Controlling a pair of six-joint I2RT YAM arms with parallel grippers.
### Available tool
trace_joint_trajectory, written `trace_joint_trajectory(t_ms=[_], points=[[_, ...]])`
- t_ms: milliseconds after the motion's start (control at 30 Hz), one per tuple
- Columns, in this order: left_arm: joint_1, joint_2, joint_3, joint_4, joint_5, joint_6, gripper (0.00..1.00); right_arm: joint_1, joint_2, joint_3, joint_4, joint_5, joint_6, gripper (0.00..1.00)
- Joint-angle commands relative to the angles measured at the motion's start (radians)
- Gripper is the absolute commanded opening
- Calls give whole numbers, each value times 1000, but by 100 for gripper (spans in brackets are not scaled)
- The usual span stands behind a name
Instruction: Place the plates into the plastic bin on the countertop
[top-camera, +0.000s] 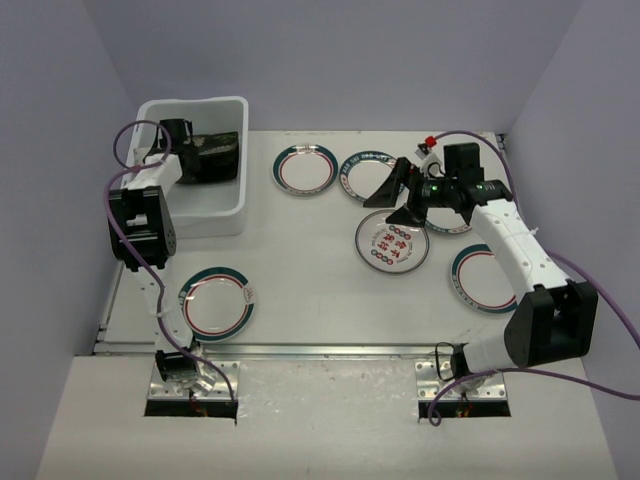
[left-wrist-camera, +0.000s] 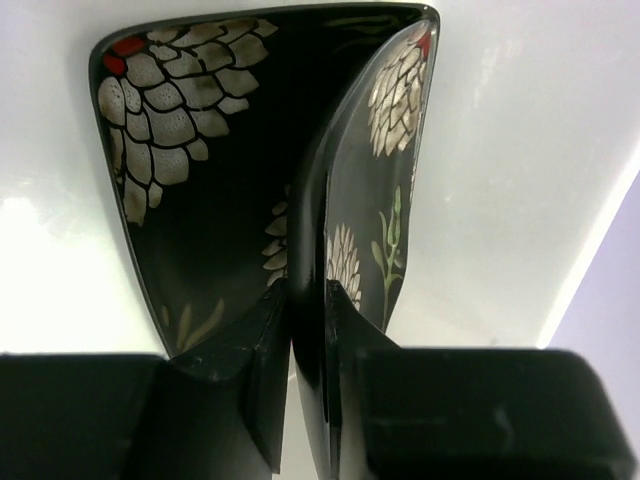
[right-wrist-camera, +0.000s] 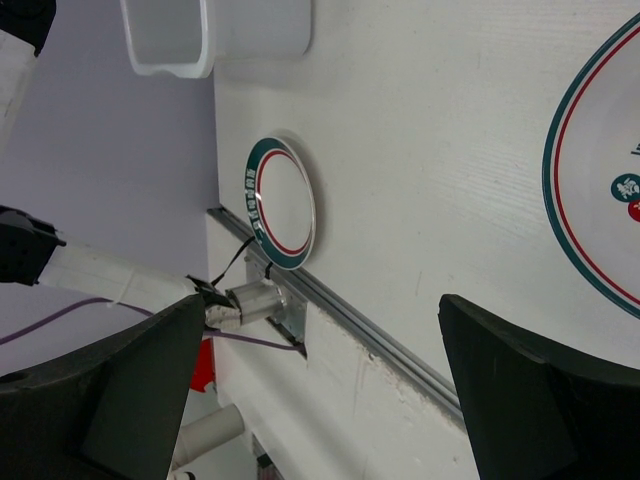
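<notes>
The white plastic bin (top-camera: 225, 205) stands at the back left of the countertop (top-camera: 300, 260). My left gripper (top-camera: 186, 150) is down inside it, shut on the rim of a square black plate (top-camera: 215, 158) with white-red flowers. In the left wrist view the fingers (left-wrist-camera: 262, 330) pinch that plate (left-wrist-camera: 385, 160) edge-on, and a second black plate (left-wrist-camera: 190, 170) lies against it on the bin floor (left-wrist-camera: 520, 150). My right gripper (top-camera: 397, 200) is open and empty, above the table by a round plate (top-camera: 392, 242). Round plates (top-camera: 305, 168), (top-camera: 368, 175), (top-camera: 484, 278), (top-camera: 216, 302) lie about.
Another round plate (top-camera: 447, 226) is partly hidden under my right arm. In the right wrist view, between my open fingers (right-wrist-camera: 120, 400), are the metal strip (right-wrist-camera: 380, 340), the front-left plate (right-wrist-camera: 280, 205), the bin (right-wrist-camera: 215, 35) and a plate's rim (right-wrist-camera: 590, 200).
</notes>
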Motion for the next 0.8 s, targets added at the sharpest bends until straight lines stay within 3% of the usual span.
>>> trace_joint_trajectory(t_ms=[0,100,167,267,500,767], points=[[15,-89,29,127,-28,27,19,2,-38,-12,17,-6,-21,99],[15,-85,48,144,-18,64,41,1,-39,-11,16,-9,-20,99],[16,-75,84,103,-11,84,69,2,-39,-12,15,-12,-19,99],[16,-83,90,78,-5,100,100,2,-39,-13,16,-13,-18,99],[27,-107,123,-53,8,125,100,5,-33,-15,-3,7,-28,99],[57,-15,188,-120,208,134,100,42,-22,3,-5,-7,-40,99]])
